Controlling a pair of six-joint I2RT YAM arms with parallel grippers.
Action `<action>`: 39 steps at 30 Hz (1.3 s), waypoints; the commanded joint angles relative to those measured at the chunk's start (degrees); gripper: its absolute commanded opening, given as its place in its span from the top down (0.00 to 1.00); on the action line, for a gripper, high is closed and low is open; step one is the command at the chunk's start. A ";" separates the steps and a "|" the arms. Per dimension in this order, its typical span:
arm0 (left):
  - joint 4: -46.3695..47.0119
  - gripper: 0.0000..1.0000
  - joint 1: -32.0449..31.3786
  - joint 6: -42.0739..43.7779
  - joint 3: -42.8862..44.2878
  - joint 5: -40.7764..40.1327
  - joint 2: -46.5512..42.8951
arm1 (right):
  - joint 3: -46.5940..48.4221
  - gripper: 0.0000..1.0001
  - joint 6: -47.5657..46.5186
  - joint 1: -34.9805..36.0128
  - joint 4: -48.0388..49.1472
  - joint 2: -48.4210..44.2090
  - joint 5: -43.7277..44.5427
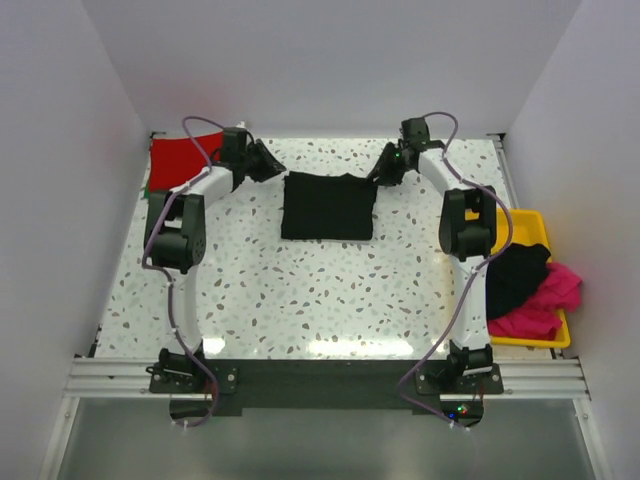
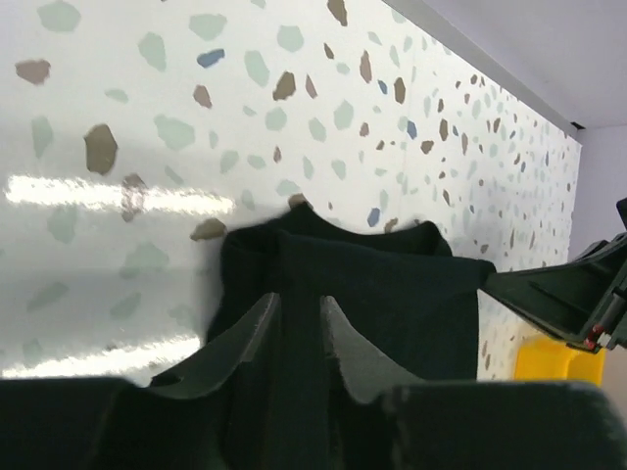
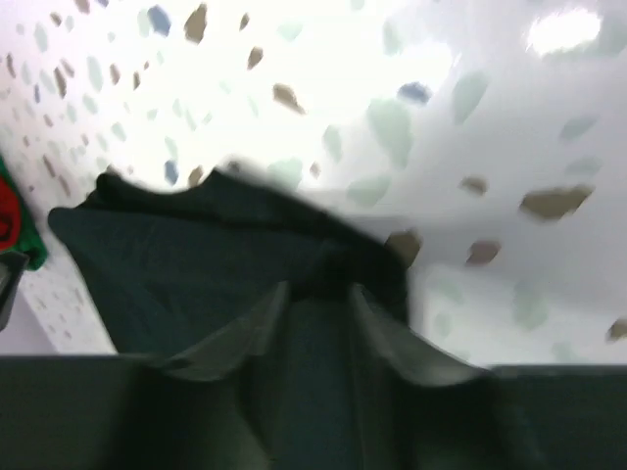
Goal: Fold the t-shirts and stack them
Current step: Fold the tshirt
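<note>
Black t-shirt (image 1: 328, 206) lies folded square, left end effector (image 1: 272, 165) and right end effector (image 1: 382, 172) both released.

The top camera hangs above and behind the arm bases. It looks down and forward from far enough off to take in the whole speckled table (image 1: 300, 300), both arms and the yellow tray (image 1: 535, 222) at the right edge. The left wrist camera sits right behind the left gripper (image 2: 296, 304), low and very near the tabletop. It faces across the black shirt (image 2: 392, 294) toward the table's right side, where a corner of the tray shows. The right wrist camera sits likewise behind the right gripper (image 3: 318, 291), close and blurred, facing the opposite way toward the red shirt (image 3: 5, 220) at the left. All three views share the black shirt.
</note>
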 commanded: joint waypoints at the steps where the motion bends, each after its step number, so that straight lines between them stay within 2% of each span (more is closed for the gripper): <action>1: 4.65 0.68 2.57 2.70 4.65 4.55 -0.42 | 11.65 0.61 -1.23 -2.38 -3.70 2.48 -1.22; 2: 5.87 0.64 3.01 2.26 2.82 4.37 -1.13 | 13.43 0.54 -2.54 -2.64 -4.85 3.10 -0.95; 3: 6.75 0.54 3.80 2.00 1.59 4.28 -2.09 | 15.02 0.49 -3.08 -2.90 -6.86 3.28 -0.43; 4: 7.81 0.51 3.98 1.99 0.18 4.28 -4.10 | 16.08 0.38 -3.61 -3.08 -7.14 2.32 0.28; 6: 9.57 0.47 3.98 2.52 -3.42 3.67 -6.31 | 13.99 0.32 -4.40 -2.91 -5.57 -0.14 1.77; 8: 10.53 0.47 3.81 2.61 -6.49 3.66 -8.60 | 8.37 0.30 -5.54 -2.29 -4.77 -5.06 5.36; 12: 8.52 0.46 2.40 3.31 -10.19 1.04 -10.80 | -2.16 0.30 -8.09 -0.19 -4.07 -11.22 11.08; 14: 8.60 0.41 1.61 3.40 -12.65 0.24 -11.41 | -4.99 0.30 -9.58 1.83 -3.80 -13.23 15.04; 18: 9.84 0.36 0.91 2.78 -16.17 1.03 -12.12 | -11.06 0.29 -10.73 4.38 -1.87 -13.69 16.54; 23: 6.34 0.35 -0.15 6.02 -15.83 1.56 -11.16 | -12.21 0.29 -12.23 7.11 -2.40 -11.58 18.56; 30: 3.25 0.34 -1.47 8.76 -15.21 1.12 -8.87 | -14.67 0.32 -12.05 7.46 -1.35 -9.82 19.00; 39: -3.17 0.34 -3.14 12.01 -13.19 -5.21 -5.62 | -16.78 0.57 -11.35 7.38 0.59 -8.85 18.65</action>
